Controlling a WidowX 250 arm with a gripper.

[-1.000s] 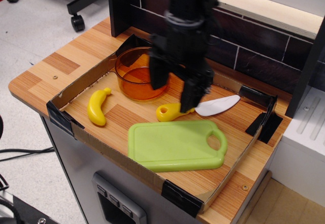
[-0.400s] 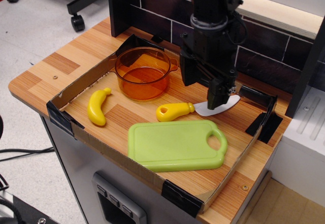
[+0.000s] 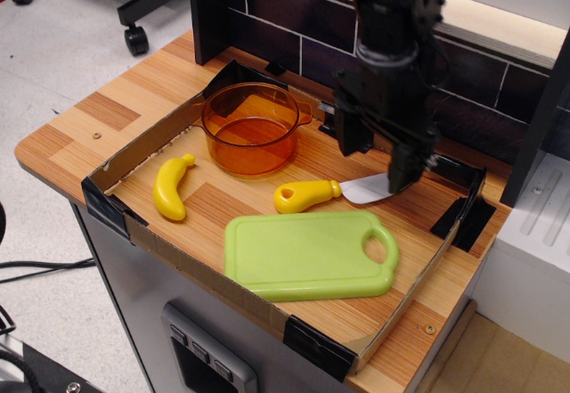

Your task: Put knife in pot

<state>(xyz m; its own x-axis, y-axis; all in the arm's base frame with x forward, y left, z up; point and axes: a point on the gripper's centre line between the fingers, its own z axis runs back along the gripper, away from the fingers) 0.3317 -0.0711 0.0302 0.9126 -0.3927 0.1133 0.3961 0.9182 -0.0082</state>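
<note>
The knife lies flat on the tray floor, its yellow handle to the left and its pale blade to the right. The translucent orange pot stands upright behind and left of it, with nothing in it. My black gripper hangs over the blade's right end and hides its tip. Its fingers are spread apart and hold nothing. I cannot tell whether they touch the blade.
A yellow toy banana lies at the tray's left. A green cutting board lies in front of the knife. A low cardboard tray wall rings everything. A dark brick-pattern back wall stands close behind the gripper.
My gripper has moved to the right, from above the knife's handle near the pot to above the blade's tip. The knife, pot, banana and board have not moved.
</note>
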